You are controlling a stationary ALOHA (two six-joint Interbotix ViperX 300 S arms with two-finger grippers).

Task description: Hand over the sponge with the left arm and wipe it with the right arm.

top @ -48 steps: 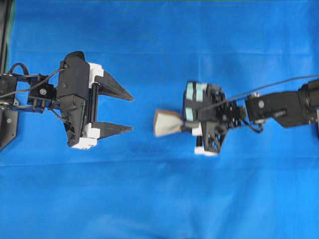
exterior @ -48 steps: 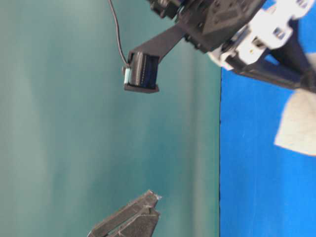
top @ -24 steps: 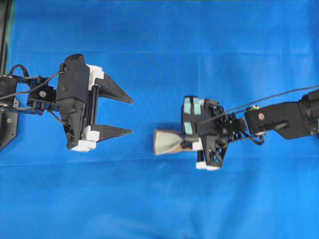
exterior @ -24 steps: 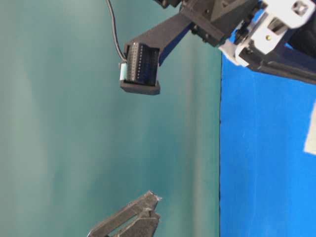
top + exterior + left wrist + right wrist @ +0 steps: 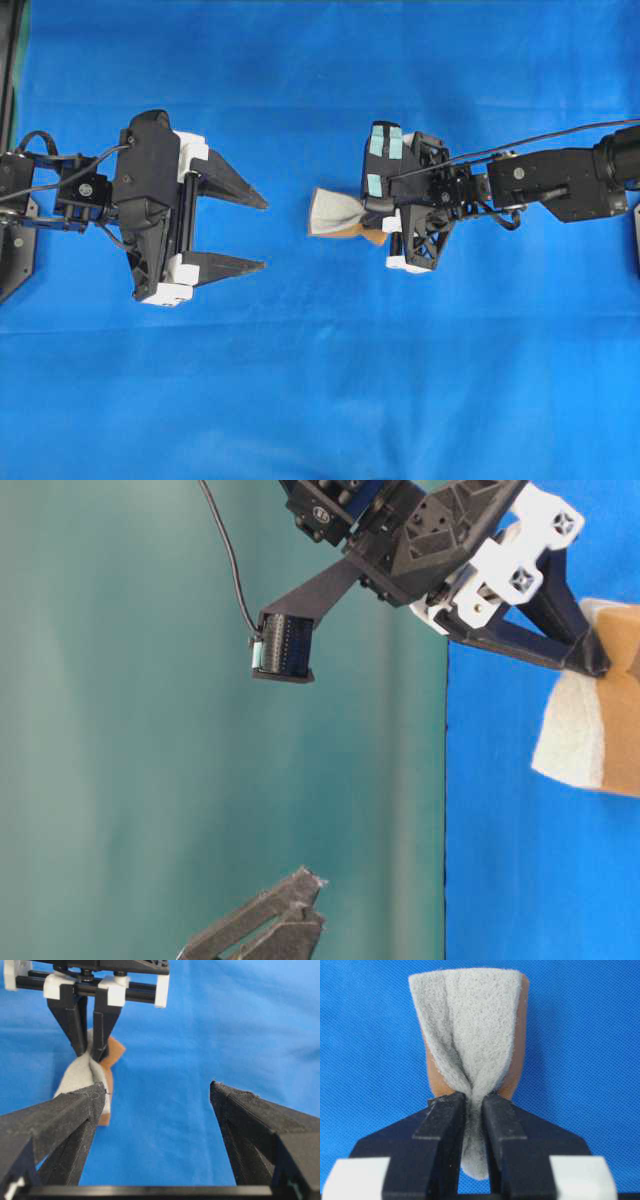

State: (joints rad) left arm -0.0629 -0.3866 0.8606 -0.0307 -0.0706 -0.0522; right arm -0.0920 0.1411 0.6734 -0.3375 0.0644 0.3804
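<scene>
Right hand [image 5: 474, 1110] pinches the folded grey-white, orange-backed sponge [image 5: 470, 1030]; left hand [image 5: 262, 232] gapes empty.

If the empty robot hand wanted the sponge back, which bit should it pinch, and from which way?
Probably the wide free end of the sponge, which sticks out toward the left hand in the overhead view. The right hand squeezes the other end, folding the sponge into a fan. The left hand is open and already faces that end, so coming straight across, pinching its grey and orange faces, looks easiest.
</scene>
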